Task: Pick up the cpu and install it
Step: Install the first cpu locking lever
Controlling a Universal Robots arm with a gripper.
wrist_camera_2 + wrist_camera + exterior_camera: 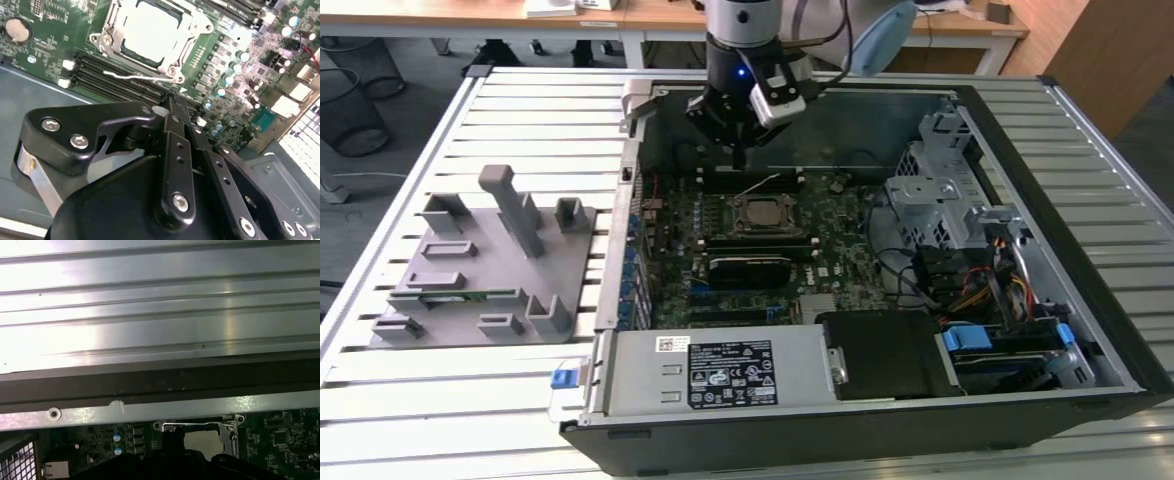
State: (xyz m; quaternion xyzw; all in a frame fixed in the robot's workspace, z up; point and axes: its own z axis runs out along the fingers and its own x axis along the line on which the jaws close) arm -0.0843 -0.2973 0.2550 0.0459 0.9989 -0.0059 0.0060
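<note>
The gripper (170, 100) hangs above the memory slots (115, 82) just beside the socket (104, 40), fingers pressed together on nothing; the cpu (150, 31) lies flat inside the socket, metal top upward, edges square to the frame; being square, it has no long axis; if seated skewed, any downward press could bend pins.

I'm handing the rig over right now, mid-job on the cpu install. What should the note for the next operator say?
Gripper: shut, holding nothing, hanging over the memory slots beside the socket.
Cpu: lying flat in the socket, apart from the gripper.
Done: cpu picked up and set in place.
Left: the socket's lever lies out over the slots, so the latch looks undone.
</note>
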